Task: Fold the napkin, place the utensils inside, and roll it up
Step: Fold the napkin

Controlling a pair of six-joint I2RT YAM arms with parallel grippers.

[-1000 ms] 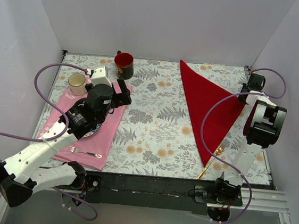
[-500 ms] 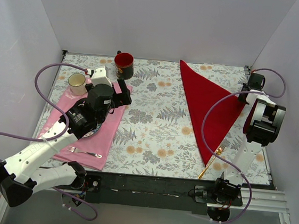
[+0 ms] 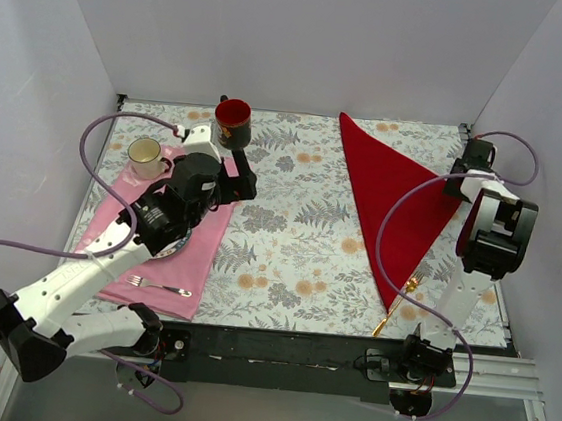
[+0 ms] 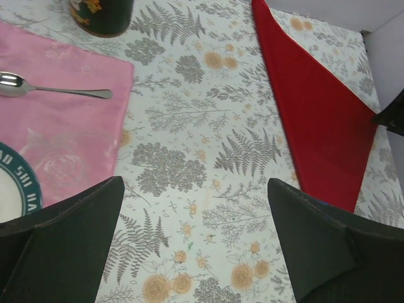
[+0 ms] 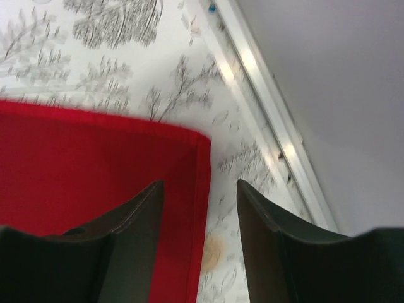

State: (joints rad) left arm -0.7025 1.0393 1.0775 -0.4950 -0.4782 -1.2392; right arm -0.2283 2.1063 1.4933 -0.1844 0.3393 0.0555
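The napkin (image 3: 387,202) lies folded in a triangle on the right of the worktop (image 3: 289,231), with a gold utensil (image 3: 383,325) at its near tip. The right end effector (image 5: 199,186) hangs over the napkin's right corner, spread and empty. The left end effector (image 4: 194,184) gapes wide and holds nothing.

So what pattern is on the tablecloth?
The tablecloth is white with grey ferns and orange flowers; the left wrist view shows it best.

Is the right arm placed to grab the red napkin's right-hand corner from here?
Probably yes. The right end effector hangs open just above that corner of the napkin. Nothing lies between them, and the cloth there is flat and uncovered.
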